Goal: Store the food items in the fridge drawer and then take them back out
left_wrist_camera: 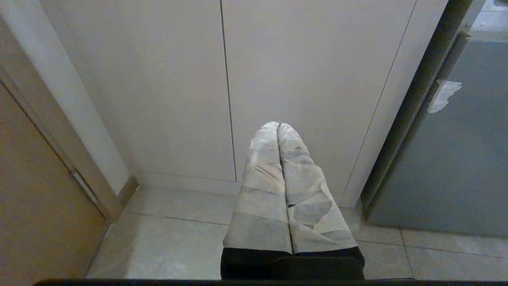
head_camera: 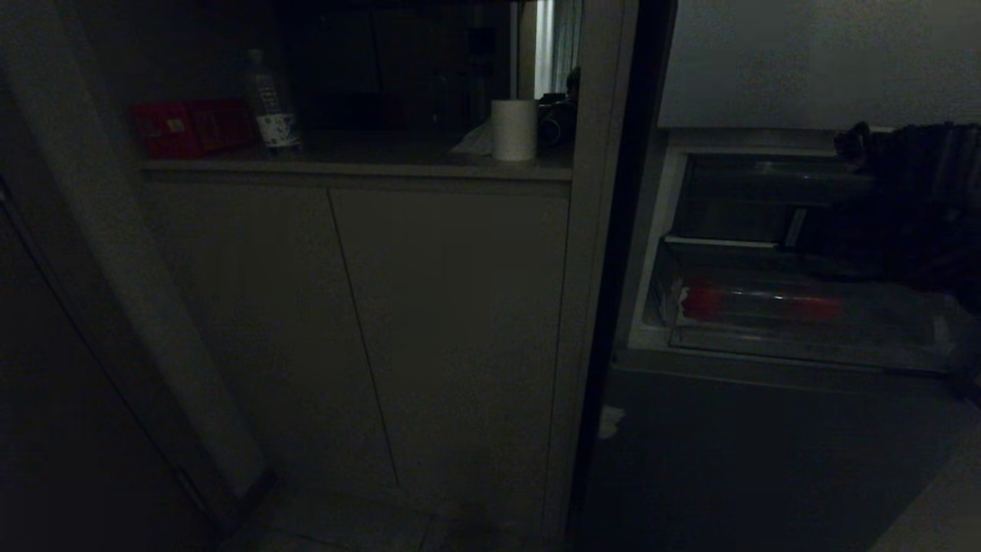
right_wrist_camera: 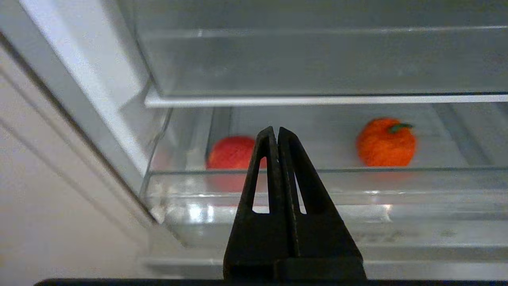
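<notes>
Both food items sit inside the fridge drawer, seen through its clear front. The red one lies toward the drawer's left end, partly hidden behind the tips of the right gripper. The orange one, round and fuzzy-looking with a small green stem, rests further along toward the drawer's middle, well apart from the first.

The right gripper hangs just outside the drawer front, pointing into the fridge, its black jaws pressed together with nothing between them. The red item lies almost straight ahead of the jaws, past the drawer's front wall; the orange one lies off to the side. Neither item has a long axis to speak of, so any approach angle should suit. The likely next need is to get the jaws over or past the see-through front, which stands between them and the fruit.

The drawer is smooth glossy plastic under a clear shelf. The left gripper, its jaws wrapped in pale tape and closed on nothing, is parked low before the cream cupboard doors, far from the work
</notes>
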Controlling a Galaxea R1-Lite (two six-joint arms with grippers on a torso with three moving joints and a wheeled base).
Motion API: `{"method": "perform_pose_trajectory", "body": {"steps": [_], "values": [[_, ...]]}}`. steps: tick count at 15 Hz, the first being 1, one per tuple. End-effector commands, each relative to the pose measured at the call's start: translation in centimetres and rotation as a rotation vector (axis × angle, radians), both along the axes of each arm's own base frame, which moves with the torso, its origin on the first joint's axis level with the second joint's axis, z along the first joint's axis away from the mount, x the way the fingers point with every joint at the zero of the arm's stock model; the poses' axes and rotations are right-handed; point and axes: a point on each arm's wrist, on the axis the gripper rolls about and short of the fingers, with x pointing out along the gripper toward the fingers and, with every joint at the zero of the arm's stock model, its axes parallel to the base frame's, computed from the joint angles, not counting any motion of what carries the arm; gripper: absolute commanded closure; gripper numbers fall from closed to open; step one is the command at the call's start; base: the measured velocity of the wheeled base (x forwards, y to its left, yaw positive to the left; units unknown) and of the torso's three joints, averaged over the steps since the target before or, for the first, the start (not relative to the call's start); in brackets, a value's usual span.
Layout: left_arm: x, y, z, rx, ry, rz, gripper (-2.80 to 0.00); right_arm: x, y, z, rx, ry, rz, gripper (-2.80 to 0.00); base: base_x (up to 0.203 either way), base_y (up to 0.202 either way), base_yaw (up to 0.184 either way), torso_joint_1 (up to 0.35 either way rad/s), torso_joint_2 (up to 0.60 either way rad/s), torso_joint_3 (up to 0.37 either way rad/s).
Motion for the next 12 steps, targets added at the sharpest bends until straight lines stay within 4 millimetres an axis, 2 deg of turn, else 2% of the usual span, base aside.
{"method": "perform_pose_trajectory", "body": {"steps": [1, 3, 6, 7, 8, 10, 12], "values": [[0.0, 0.0, 0.0, 0.0, 0.002, 0.001, 0.0, 1.5, 0.1, -1.1, 0.0, 0.055, -0.002, 0.0, 0.0, 0.0, 0.0, 0.0, 0.0, 0.0], [0.0, 0.0, 0.0, 0.0, 0.002, 0.001, 0.0, 0.5, 0.1, -2.0, 0.002, 0.089, -0.002, 0.0, 0.0, 0.0, 0.0, 0.0, 0.0, 0.0], [0.0, 0.0, 0.0, 0.0, 0.002, 0.001, 0.0, -2.9, -0.3, -2.8, 0.001, 0.12, -0.001, 0.0, 0.0, 0.0, 0.0, 0.0, 0.0, 0.0], [0.0, 0.0, 0.0, 0.0, 0.002, 0.001, 0.0, -3.9, -1.3, -2.7, 0.003, 0.093, -0.026, 0.0, 0.0, 0.0, 0.0, 0.0, 0.0, 0.0], [0.0, 0.0, 0.0, 0.0, 0.002, 0.001, 0.0, -4.1, -2.7, -2.6, 0.004, 0.069, -0.061, 0.0, 0.0, 0.0, 0.0, 0.0, 0.0, 0.0], [0.0, 0.0, 0.0, 0.0, 0.002, 0.001, 0.0, -2.4, -5.6, -2.3, 0.008, 0.042, -0.096, 0.0, 0.0, 0.0, 0.0, 0.0, 0.0, 0.0], [0.0, 0.0, 0.0, 0.0, 0.002, 0.001, 0.0, 0.0, -7.0, -2.2, 0.004, 0.044, -0.117, 0.0, 0.0, 0.0, 0.0, 0.0, 0.0, 0.0]]}}
